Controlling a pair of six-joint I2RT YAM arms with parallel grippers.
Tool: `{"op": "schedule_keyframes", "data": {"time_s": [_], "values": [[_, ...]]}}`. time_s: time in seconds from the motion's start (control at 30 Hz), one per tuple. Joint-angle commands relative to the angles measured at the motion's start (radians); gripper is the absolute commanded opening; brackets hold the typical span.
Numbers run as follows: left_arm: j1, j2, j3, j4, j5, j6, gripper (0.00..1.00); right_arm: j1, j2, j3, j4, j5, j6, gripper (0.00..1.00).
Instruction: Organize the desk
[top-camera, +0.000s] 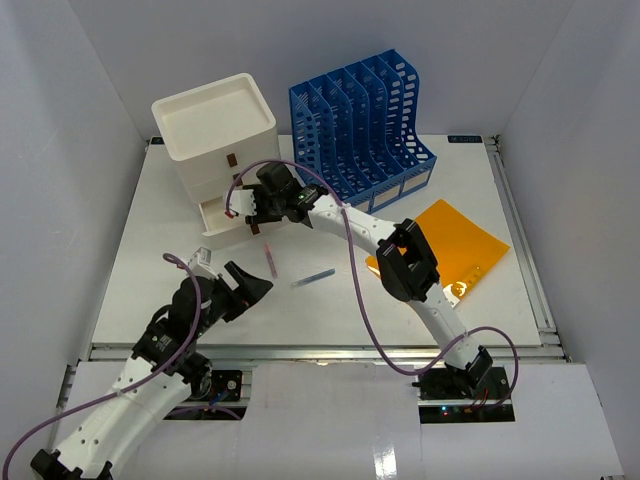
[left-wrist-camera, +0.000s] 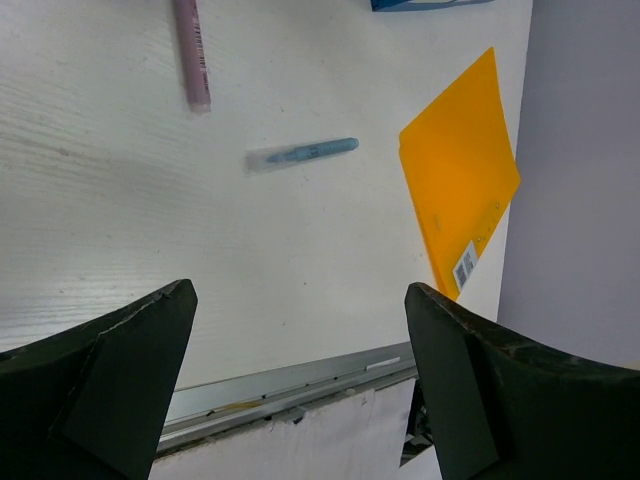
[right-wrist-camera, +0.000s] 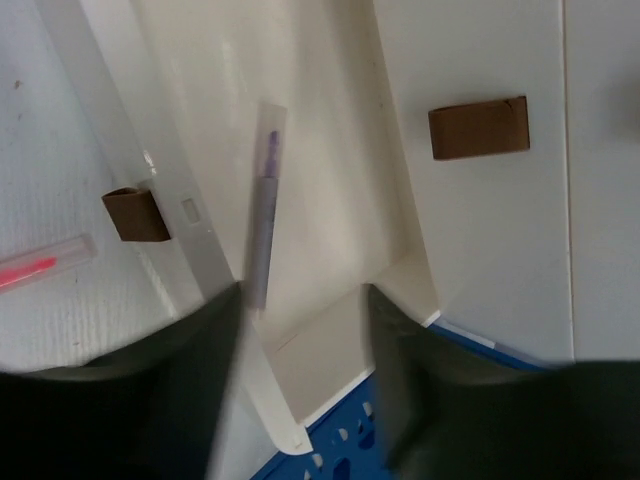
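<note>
1. While my right gripper (right-wrist-camera: 303, 295) hung over the open drawer (right-wrist-camera: 330, 120) of the white box (top-camera: 215, 120), its jaws stood apart and a purple pen (right-wrist-camera: 262, 220) lay inside, free of them
2. My left gripper (left-wrist-camera: 298, 295), jaws wide and empty, hovered above the desk (left-wrist-camera: 120, 220) near its front rail (left-wrist-camera: 290, 380)
3. Stowing pens seemed the step in hand; a pink pen (left-wrist-camera: 192, 50) and a blue pen (left-wrist-camera: 302, 154) lay on the desk, so next called for a low pinch across one
</note>
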Motion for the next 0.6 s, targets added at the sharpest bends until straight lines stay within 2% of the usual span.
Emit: {"op": "schedule_keyframes", "data": {"time_s": [0.0,0.1,0.17,0.2,0.3,0.33,0.43,0.57], "values": [[0.003,0.051,0.017,-0.009,-0.036,-0.021,0.96,-0.007,-0.043,0.052,0.104,0.02,0.025,0.81],[0.003,0.085,0.012,0.022,-0.043,-0.025,0.93,-0.008,-0.126,0.014,0.062,0.002,0.077,0.86],[0.003,0.124,0.006,0.051,-0.052,-0.022,0.9,-0.02,-0.234,-0.049,0.022,-0.066,0.144,0.88],[0.003,0.15,0.004,0.075,-0.059,-0.02,0.87,-0.033,-0.292,-0.08,-0.028,-0.134,0.171,0.89],[0.002,0.246,0.012,0.147,-0.083,0.001,0.82,-0.093,-0.433,-0.231,-0.204,-0.51,0.22,0.89],[0.003,0.316,0.023,0.181,-0.097,0.018,0.8,-0.131,-0.514,-0.284,-0.232,-0.59,0.235,0.89],[0.003,0.463,0.062,0.233,-0.14,0.051,0.75,-0.21,-0.706,-0.59,-0.248,-0.769,0.25,0.9],[0.003,0.711,0.179,0.269,-0.249,0.118,0.75,-0.309,-0.923,-0.901,-0.209,-0.831,0.246,0.9]]}}
